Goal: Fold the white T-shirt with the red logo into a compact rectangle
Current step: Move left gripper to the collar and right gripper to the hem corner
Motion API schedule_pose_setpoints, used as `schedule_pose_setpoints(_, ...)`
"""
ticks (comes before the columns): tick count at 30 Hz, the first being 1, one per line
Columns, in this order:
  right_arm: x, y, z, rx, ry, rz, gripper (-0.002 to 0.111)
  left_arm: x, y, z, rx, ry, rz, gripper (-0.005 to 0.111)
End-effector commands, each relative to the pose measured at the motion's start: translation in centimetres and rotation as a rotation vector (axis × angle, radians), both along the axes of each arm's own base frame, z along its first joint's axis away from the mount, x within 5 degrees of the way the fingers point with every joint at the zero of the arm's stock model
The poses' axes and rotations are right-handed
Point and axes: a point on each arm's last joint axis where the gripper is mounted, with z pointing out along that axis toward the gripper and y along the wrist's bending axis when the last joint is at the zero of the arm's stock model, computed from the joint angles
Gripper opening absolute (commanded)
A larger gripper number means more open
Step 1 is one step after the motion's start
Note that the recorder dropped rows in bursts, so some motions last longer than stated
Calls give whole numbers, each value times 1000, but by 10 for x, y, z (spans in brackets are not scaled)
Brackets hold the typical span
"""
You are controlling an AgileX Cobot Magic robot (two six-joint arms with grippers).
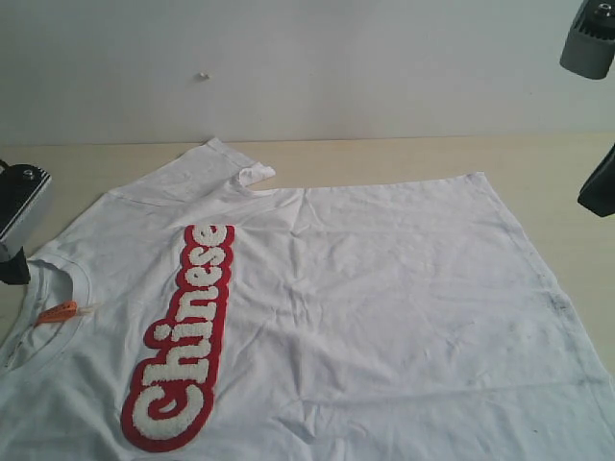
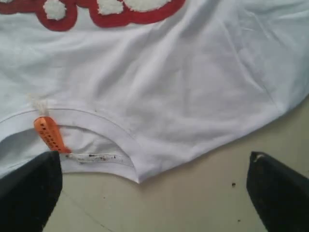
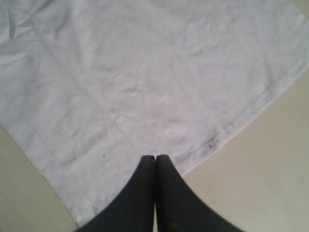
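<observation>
White T-shirt (image 1: 384, 288) is lying spread out flat on the surface (image 1: 404, 158), front side up, so honestly this job is at square one. In the exterior view the collar (image 1: 85, 288) with its little orange neck tag (image 1: 58, 312) sits at 9 o'clock. The hem (image 1: 546, 279) runs down the 3 o'clock side, and the red logo (image 1: 183, 336) stretches from about 7 o'clock up toward the middle. No fold anywhere that I can spot, just light creases across the body. The far sleeve (image 1: 226, 163) at 11 o'clock sticks out with its cuff flipped over a bit. The near sleeve is cut off at 6 o'clock, so can't say.

Left gripper (image 2: 154, 193) has its jaws spread wide with nothing in them, and it hangs over bare surface just beside the collar. Right gripper (image 3: 155, 166) has its jaws pressed tight together, nothing pinched as far as I can tell, above the hem edge at 3 o'clock.

My read: everything's left to do. Sleeves and sides need to come in, then the length gets doubled up into a compact rectangle. Flattening that flipped cuff first probably wouldn't hurt.
</observation>
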Motion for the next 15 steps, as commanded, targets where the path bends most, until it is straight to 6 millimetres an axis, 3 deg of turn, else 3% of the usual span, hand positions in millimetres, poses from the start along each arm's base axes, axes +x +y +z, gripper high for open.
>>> schedule_pose_setpoints(1,1,1,0,-8,-26,48,0,36,11,-10,0,-7,24,104)
schedule_pose_setpoints(4,4,1,1,-13,-63,57,0,63,26,-29,2,-60,37,104)
schedule_pose_setpoints(8,7,1,2,-13,-93,51,0,76,43,-62,15,-12,59,104)
schedule_pose_setpoints(15,14,1,-5,-19,-70,51,0,91,47,-111,29,31,29,104)
